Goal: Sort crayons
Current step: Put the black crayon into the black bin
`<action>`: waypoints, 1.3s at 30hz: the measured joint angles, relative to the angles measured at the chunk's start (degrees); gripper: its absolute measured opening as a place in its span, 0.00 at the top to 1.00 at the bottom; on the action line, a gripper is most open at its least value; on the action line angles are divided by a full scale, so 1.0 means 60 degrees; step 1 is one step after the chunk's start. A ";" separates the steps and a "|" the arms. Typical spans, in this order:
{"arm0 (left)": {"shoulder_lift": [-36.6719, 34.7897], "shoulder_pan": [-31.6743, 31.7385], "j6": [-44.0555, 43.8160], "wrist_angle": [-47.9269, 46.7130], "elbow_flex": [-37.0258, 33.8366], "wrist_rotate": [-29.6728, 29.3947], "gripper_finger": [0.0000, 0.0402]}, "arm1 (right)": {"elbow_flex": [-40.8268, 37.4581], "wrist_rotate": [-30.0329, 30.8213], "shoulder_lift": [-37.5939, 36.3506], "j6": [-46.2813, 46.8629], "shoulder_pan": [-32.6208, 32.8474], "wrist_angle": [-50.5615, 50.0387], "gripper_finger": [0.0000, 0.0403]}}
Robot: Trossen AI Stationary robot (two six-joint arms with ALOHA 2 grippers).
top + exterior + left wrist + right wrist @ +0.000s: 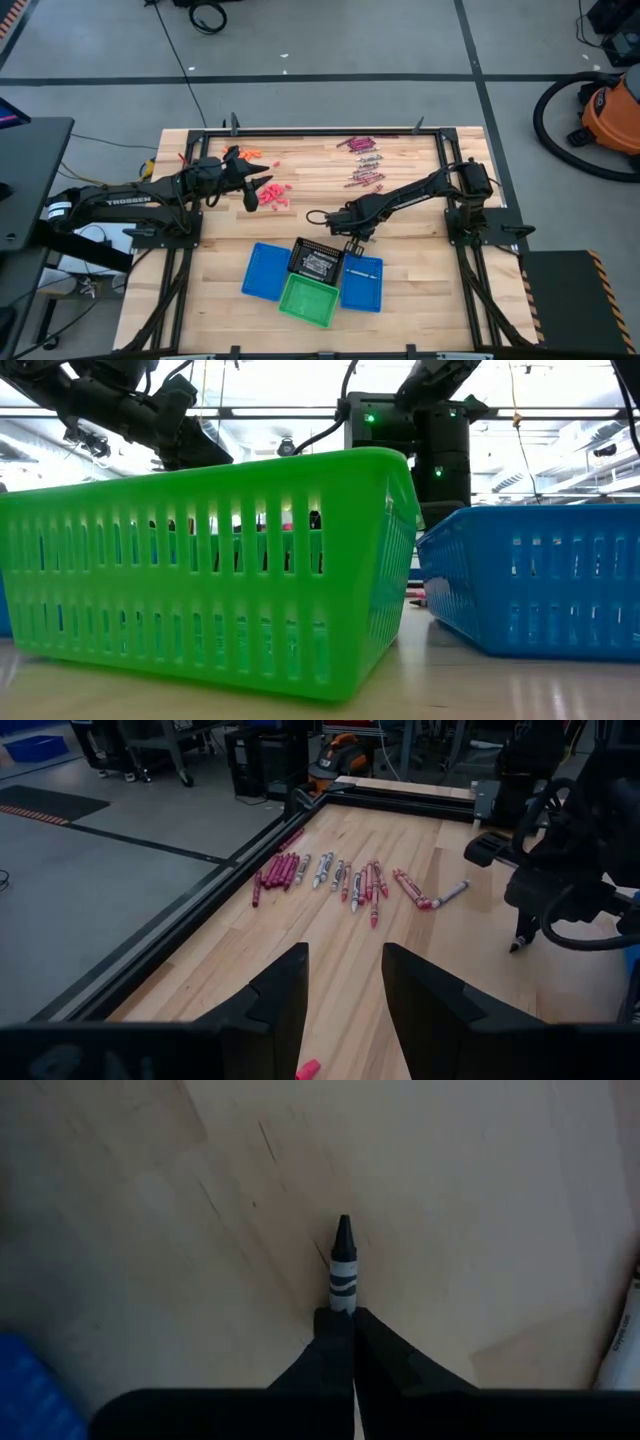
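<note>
My right gripper [343, 1312] is shut on a dark crayon [343, 1260] with grey wrapper bands, over bare wood just beyond the black basket [318, 262]; it also shows in the high view [352, 240]. My left gripper [345, 960] is open and empty at the table's left [262, 188], above a loose pile of short pink-red pieces [273, 194]. A row of maroon, grey and reddish crayons [330, 875] lies flat at the far right [362, 165]. My right gripper pinches the dark crayon near its pointed end [343, 1302] between its two fingertips. The fingers point down and lie along the crayon, which sticks out past them, its pointed tip [344, 1225] toward the wood. Whether the tip touches the table, I cannot tell.
Two blue baskets [266, 271] [362, 283], the black one and a green basket [309, 300] stand clustered at the near middle. A few short orange pieces [250, 153] lie at the far left. A pale crayon [620, 1340] lies beside my right gripper. A black frame rail [250, 850] edges the table.
</note>
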 joint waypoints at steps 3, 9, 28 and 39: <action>-0.0003 0.0000 0.0000 -0.0001 0.0000 -0.0001 0.65 | -0.0018 -0.0010 -0.0096 0.0004 -0.0011 -0.0007 0.99; -0.0004 0.0000 0.0000 -0.0004 0.0000 0.0000 0.65 | -0.0015 0.0060 -0.0446 0.0026 -0.0076 0.0006 0.99; -0.0004 0.0000 0.0001 0.0001 0.0000 0.0000 0.65 | 0.0007 0.0094 -0.2366 0.0178 -0.0197 0.0279 0.99; -0.0001 0.0000 0.0002 0.0044 0.0000 0.0000 0.65 | 0.0015 -0.0931 -0.2432 -0.0587 0.0134 0.3488 0.99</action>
